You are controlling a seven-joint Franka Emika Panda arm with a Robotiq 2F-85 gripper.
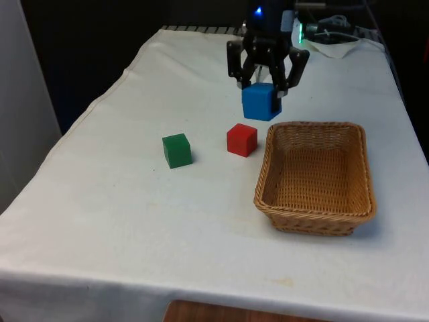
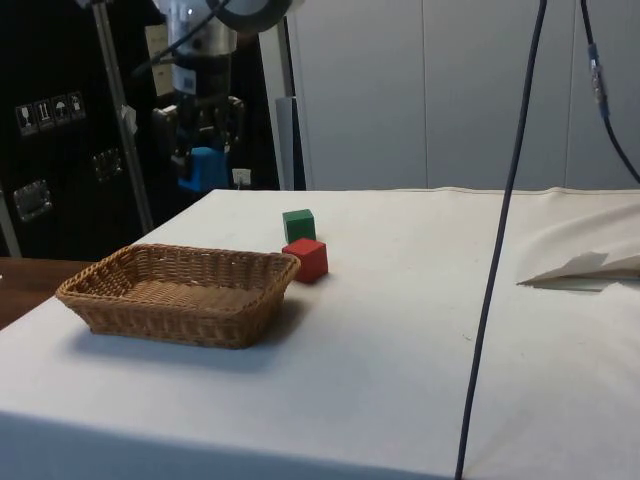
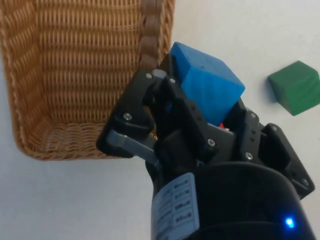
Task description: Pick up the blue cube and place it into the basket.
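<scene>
The blue cube hangs in the air, clamped between the black fingers of my gripper, which is shut on it. It is lifted well above the white cloth, near the left rim of the wicker basket. From the side, the blue cube in the gripper is high above and behind the basket. In the wrist view the blue cube sits tilted between the fingers, over the edge of the basket, which holds nothing.
A red cube lies on the cloth just off the basket's corner on the front view's left. A green cube rests further left. Loose cloth and cables lie at the table's far end.
</scene>
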